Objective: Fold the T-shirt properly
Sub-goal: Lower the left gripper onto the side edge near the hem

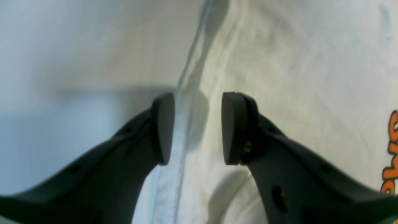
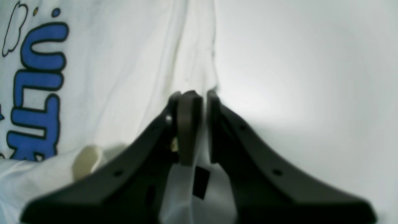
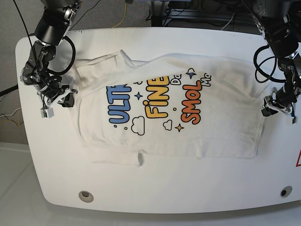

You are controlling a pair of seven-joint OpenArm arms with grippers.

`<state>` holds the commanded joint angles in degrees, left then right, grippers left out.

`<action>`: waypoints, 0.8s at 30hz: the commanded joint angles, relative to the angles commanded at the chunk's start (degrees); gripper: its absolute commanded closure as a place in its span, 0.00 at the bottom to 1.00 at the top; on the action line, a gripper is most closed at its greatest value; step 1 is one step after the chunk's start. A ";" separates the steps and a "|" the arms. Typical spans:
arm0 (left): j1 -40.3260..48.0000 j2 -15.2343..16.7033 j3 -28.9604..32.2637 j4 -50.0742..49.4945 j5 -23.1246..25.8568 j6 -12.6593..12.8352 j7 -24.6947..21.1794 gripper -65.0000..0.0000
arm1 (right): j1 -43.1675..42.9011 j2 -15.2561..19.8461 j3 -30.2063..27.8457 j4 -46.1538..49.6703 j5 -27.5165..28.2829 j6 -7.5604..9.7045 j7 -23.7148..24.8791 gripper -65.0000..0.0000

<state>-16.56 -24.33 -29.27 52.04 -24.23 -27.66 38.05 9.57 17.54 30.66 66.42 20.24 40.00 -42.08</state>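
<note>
The T-shirt [image 3: 225, 127] lay sideways across the white table [image 3: 155, 188], print up, with the collar end apparently towards the right arm and the hem towards the left. Folding looked to be at an early stage: the far side was turned over in 1 loose flap [image 3: 188, 62], which covered the ends of some printed words. That flap was wrinkled and uneven, and 1 sleeve [image 3: 115, 156] stuck out on the near side. Still to do, as I judged it, were smoothing that fold, bringing the near side in, then doubling the shirt along its length

The 2 arms reached in from opposite ends, with the hands low at the cloth. The left gripper [image 1: 196, 127] was released, its 2 fingers well apart above the shirt's edge. The right gripper [image 2: 203, 127] was at the other edge, beside the small black tag [image 2: 201, 182], its 2 fingers close together; I could not tell whether they had cloth pinched between them
</note>
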 joint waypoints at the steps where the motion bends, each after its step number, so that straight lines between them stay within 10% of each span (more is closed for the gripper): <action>1: -1.86 -0.06 0.14 -3.32 0.87 0.15 -1.27 0.62 | 0.03 0.10 0.02 -0.32 -0.13 0.00 -0.28 0.91; 24: -5.85 0.61 1.93 -8.44 1.18 0.11 -3.18 0.60 | 0.07 0.56 -0.76 -0.93 -0.38 0.00 -0.95 0.92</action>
<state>-22.41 -23.72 -27.34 43.60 -23.05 -27.55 34.87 9.64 18.10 29.89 65.49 19.86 40.00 -43.03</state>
